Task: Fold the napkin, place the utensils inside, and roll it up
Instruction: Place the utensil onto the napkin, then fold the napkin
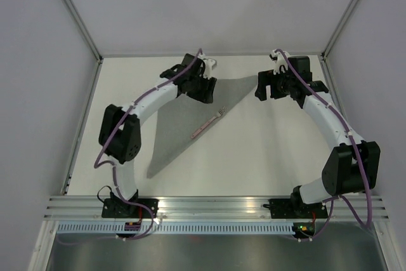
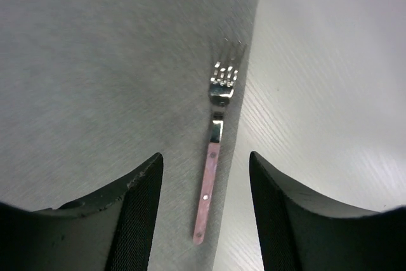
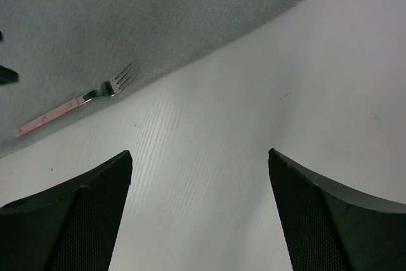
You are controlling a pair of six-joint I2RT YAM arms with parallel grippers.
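Observation:
The grey napkin (image 1: 181, 118) lies folded into a triangle on the white table, with its long edge running from the far right corner to the near left. One utensil shows: a fork (image 1: 208, 125) with a pale pink handle, lying on the napkin along that long edge. My left gripper (image 1: 203, 90) is open and empty above the napkin's far edge. In the left wrist view the fork (image 2: 214, 150) lies below the gap of the open gripper (image 2: 205, 155), on the napkin (image 2: 114, 74). My right gripper (image 1: 266, 87) is open and empty over bare table beside the napkin's right corner. The right wrist view shows the gripper (image 3: 200, 152), the fork (image 3: 76, 101) and the napkin (image 3: 139, 17).
White table (image 1: 273, 150) with grey enclosure walls on the left, back and right. An aluminium rail (image 1: 216, 206) with both arm bases runs along the near edge. Bare table lies right of the napkin (image 3: 266, 80).

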